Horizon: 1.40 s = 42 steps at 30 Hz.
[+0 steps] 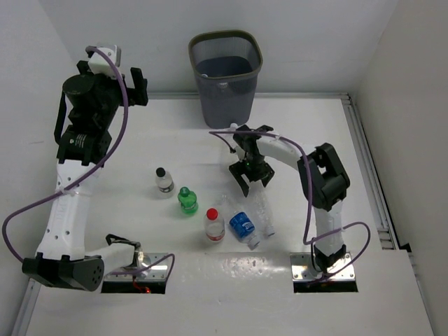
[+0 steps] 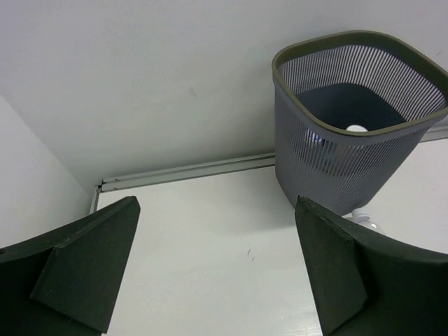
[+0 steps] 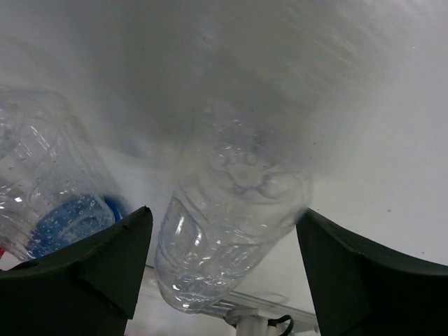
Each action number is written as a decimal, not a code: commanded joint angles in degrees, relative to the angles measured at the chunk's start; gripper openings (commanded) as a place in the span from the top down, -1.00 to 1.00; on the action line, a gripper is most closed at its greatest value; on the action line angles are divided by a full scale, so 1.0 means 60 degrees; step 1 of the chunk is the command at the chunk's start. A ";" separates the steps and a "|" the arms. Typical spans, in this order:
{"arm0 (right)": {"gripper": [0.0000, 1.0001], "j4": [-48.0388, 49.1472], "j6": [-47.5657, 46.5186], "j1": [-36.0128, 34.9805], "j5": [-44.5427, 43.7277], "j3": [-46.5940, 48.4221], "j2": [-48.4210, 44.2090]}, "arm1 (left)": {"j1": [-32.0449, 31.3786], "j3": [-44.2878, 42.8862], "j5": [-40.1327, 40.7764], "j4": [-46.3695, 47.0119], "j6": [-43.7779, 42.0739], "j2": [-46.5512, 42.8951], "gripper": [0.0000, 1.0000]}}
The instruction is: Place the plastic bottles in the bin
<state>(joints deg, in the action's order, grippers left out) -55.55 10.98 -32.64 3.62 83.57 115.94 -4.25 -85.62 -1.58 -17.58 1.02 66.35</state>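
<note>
Beneath the open right pincer (image 1: pixel 252 183) lies a clear bottle (image 3: pixel 224 238), a blue-labelled bottle (image 1: pixel 243 225) just beside; left pincer (image 2: pixel 217 210) gapes too.

Plastic bottles (image 1: pixel 262 211) look clear and glossy, the table (image 1: pixel 350 182) smooth, the bin (image 1: pixel 225 87) matt grey mesh.

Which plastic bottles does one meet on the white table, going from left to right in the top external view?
In order: small clear bottle with black cap → green bottle with green cap → clear bottle with red cap → lying bottle with blue label → lying clear bottle without label.
</note>
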 commanded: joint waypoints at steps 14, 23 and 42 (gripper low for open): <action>1.00 -0.1682 -0.0978 0.0298 0.0861 0.1638 -0.1244 | 0.0621 -0.0289 -0.0600 0.0001 0.0387 -0.0408 -1.00; 1.00 0.3258 -0.0338 0.1412 0.1287 0.6156 -0.3134 | 0.0709 0.0091 -0.1244 0.0499 0.0475 -0.0408 -1.00; 0.55 1.7036 -0.0980 0.1822 -0.1585 0.8019 0.2444 | 0.0796 0.1175 -0.1520 0.0968 0.0140 -0.0760 -1.00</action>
<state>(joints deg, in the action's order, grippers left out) 37.76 7.46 -22.24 -5.48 130.67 132.40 -0.23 -78.91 -9.23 -14.50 3.14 64.55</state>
